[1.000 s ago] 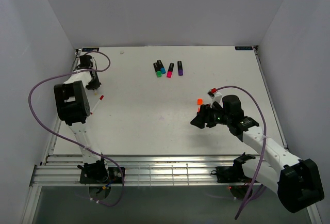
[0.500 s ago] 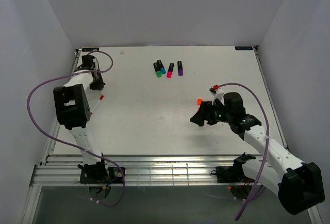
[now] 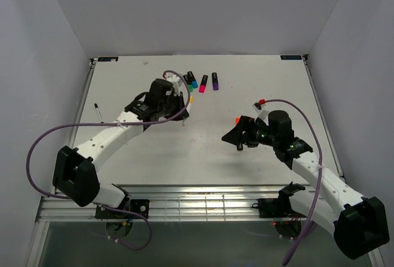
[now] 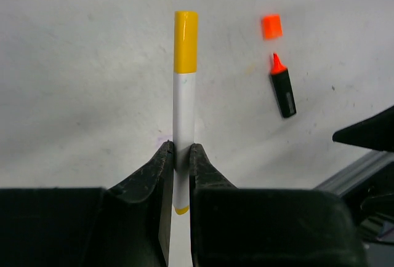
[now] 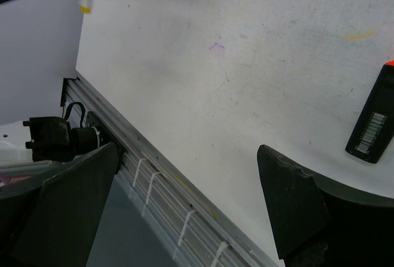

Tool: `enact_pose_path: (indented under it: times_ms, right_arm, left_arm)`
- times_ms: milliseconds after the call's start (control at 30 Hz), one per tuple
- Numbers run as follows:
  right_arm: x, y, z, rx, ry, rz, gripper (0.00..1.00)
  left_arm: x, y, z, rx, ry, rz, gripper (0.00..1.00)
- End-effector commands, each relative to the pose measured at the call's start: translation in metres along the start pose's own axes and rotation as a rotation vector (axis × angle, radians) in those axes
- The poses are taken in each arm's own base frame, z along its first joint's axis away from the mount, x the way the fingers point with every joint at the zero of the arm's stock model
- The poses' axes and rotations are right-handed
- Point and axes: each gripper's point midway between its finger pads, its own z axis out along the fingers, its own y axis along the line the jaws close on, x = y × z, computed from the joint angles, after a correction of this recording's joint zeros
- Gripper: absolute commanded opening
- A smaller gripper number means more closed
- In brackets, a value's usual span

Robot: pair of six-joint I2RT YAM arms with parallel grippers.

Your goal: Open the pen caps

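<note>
My left gripper (image 4: 180,150) is shut on the lower body of a thin white pen (image 4: 183,107) with a yellow cap (image 4: 185,40) on its far end. From above, the left gripper (image 3: 184,112) hangs over the table's middle. A loose orange cap (image 4: 271,26) lies beside an uncapped black marker (image 4: 282,88) with an orange tip. My right gripper (image 3: 229,136) stands wide open just left of that orange cap (image 3: 237,120), holding nothing. In the right wrist view the right gripper (image 5: 188,150) faces the table's front rail, the marker (image 5: 370,128) at its right.
Capped markers lie in a row at the back: green (image 3: 189,87), blue (image 3: 194,84), pink (image 3: 202,87), purple (image 3: 215,85). A thin black-tipped pen (image 3: 97,111) lies near the left edge. The front rail (image 5: 154,175) runs below the right gripper.
The left arm has swung from the far left corner to the middle, now shut on the yellow-capped pen. The right gripper has opened wider and shifted slightly left.
</note>
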Motion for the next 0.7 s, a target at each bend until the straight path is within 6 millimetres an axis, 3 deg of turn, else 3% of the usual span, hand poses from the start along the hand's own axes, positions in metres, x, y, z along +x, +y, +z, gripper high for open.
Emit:
enact_pose_path:
  times_ms: [0, 33, 67, 333, 433, 467, 667]
  right_arm:
    - [-0.015, 0.030, 0.006, -0.073, 0.006, 0.004, 1.00]
    - [-0.015, 0.035, 0.009, -0.078, 0.016, -0.011, 0.96]
    - [-0.010, 0.041, 0.013, -0.078, 0.033, -0.029, 0.96]
    - [-0.016, 0.088, 0.036, -0.109, 0.039, -0.173, 0.93]
    - [-0.019, 0.084, 0.047, -0.048, 0.043, -0.174, 0.90]
    - [-0.023, 0.073, 0.051, 0.014, 0.022, -0.164, 0.89]
    - [-0.030, 0.046, 0.049, 0.153, -0.048, -0.109, 0.85]
  left_arm:
    - [0.044, -0.021, 0.012, -0.024, 0.075, -0.057, 0.00]
    - [0.047, -0.020, 0.015, -0.073, 0.054, -0.038, 0.00]
    - [0.060, -0.035, 0.017, -0.068, 0.065, 0.005, 0.00]
    - [0.083, -0.073, 0.024, -0.105, 0.006, 0.133, 0.00]
    - [0.093, -0.083, 0.027, -0.096, 0.014, 0.147, 0.00]
    - [0.095, -0.085, 0.027, -0.103, 0.007, 0.150, 0.00]
    - [0.095, -0.083, 0.018, -0.094, -0.023, 0.119, 0.00]
